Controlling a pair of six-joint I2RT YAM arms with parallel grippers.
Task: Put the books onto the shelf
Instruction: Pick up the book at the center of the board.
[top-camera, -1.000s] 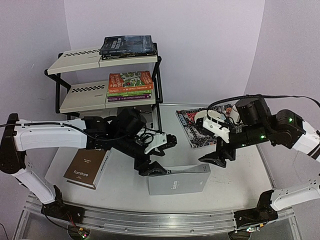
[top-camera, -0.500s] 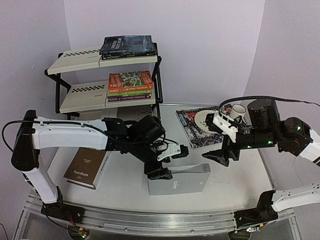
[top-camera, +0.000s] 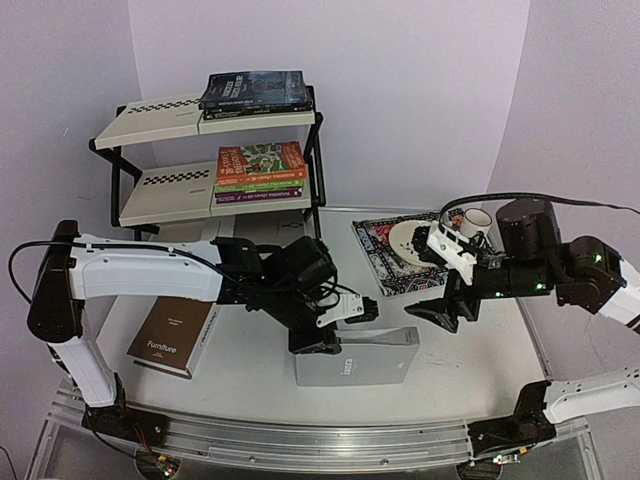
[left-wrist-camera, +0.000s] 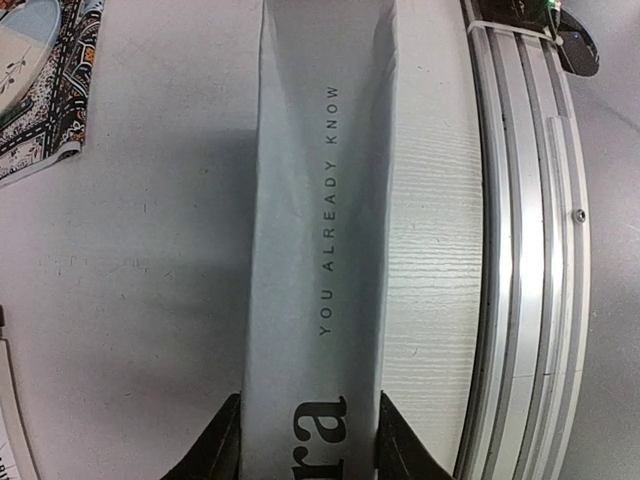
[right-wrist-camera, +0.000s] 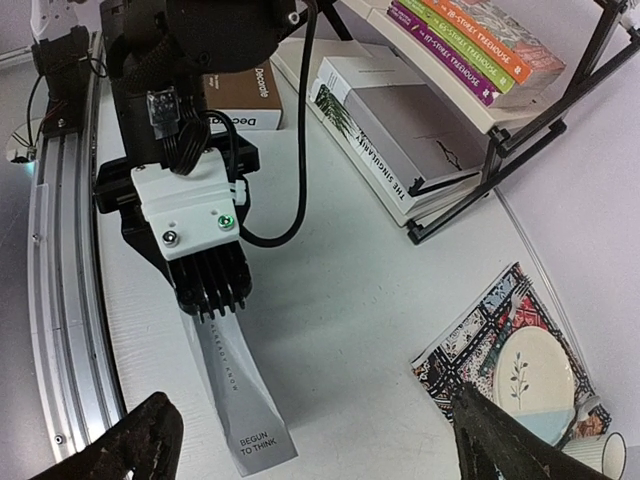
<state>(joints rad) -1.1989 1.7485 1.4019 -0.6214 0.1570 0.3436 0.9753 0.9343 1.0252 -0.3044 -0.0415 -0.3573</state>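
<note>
A grey book (top-camera: 372, 362) stands on its edge on the table near the front rail, spine up. My left gripper (top-camera: 322, 345) is shut on its left end; in the left wrist view both fingers (left-wrist-camera: 228, 438) press the sides of the grey book (left-wrist-camera: 320, 230). My right gripper (top-camera: 440, 312) hangs open to the right of it, holding nothing. The right wrist view looks down on the grey book (right-wrist-camera: 235, 400) from between the wide jaws of the right gripper (right-wrist-camera: 315, 428). The shelf (top-camera: 160, 120) holds dark books (top-camera: 255, 92) on top and a colourful stack (top-camera: 260, 170) on the middle tier.
A brown book (top-camera: 172, 335) lies flat at the front left. A white and a grey book (right-wrist-camera: 400, 130) are stacked on the shelf's lowest tier. A patterned placemat (top-camera: 385, 255) with a plate (top-camera: 412, 240) and a cup (top-camera: 478, 218) lies behind the right gripper. The metal rail (left-wrist-camera: 520, 250) runs along the front.
My left arm has swung right and down over the grey book's left end, and its jaws have closed on it. The right gripper drew back a little to the right.
</note>
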